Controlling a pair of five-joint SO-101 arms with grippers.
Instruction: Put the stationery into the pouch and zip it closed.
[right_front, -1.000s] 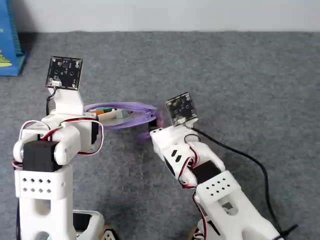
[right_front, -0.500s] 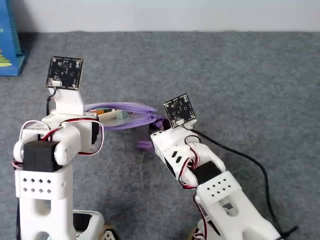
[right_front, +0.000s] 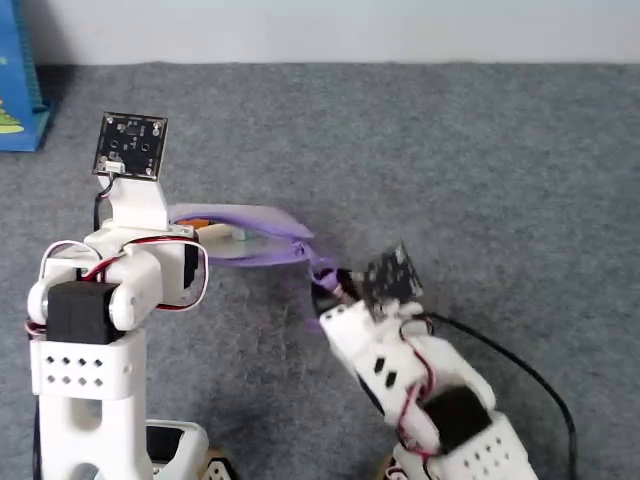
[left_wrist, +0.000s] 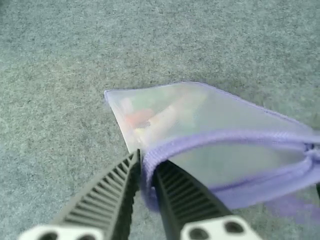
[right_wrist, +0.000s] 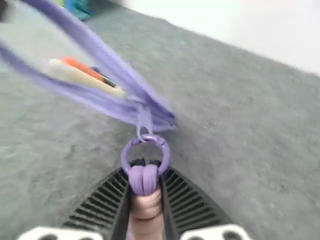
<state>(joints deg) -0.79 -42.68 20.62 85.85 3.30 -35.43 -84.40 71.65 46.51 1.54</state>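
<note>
Landmark for us is the pouch (right_front: 255, 240): clear plastic with purple zip edging, held up above the grey table (right_front: 480, 160) between the two arms. The left wrist view has the pouch (left_wrist: 220, 135) running away from the jaws over the table (left_wrist: 60, 75).

The stationery (right_front: 215, 230) is inside the pouch, toward the end by the left arm (right_front: 130, 270). Through the plastic we see orange, green and pale shapes (left_wrist: 150, 117), too blurred to tell apart. From the right wrist view the stationery (right_wrist: 82, 74) reads as an orange-tipped pen and a pale one. They lie between the two purple zip edges, which spread apart away from the slider (right_wrist: 144, 117).

Left gripper (left_wrist: 145, 162): jaws nearly together, pinching the purple edge at one end of the pouch.

Right gripper (right_wrist: 145, 172): jaws narrow, clamped on the purple loop (right_wrist: 144, 181) that hangs from the zip pull ring (right_wrist: 145, 150). We see the ring joined to the slider at the opposite end of the pouch (right_wrist: 100, 60). In the high view the right gripper (right_front: 325, 285) sits just off that end of the pouch, on the side toward the arm bases.

A black cable (right_front: 520, 365) trails from the right arm (right_front: 410, 370), well apart from the pouch. A blue box (right_front: 18, 95) stands far from the pouch, beyond the left arm at the table's edge.
</note>
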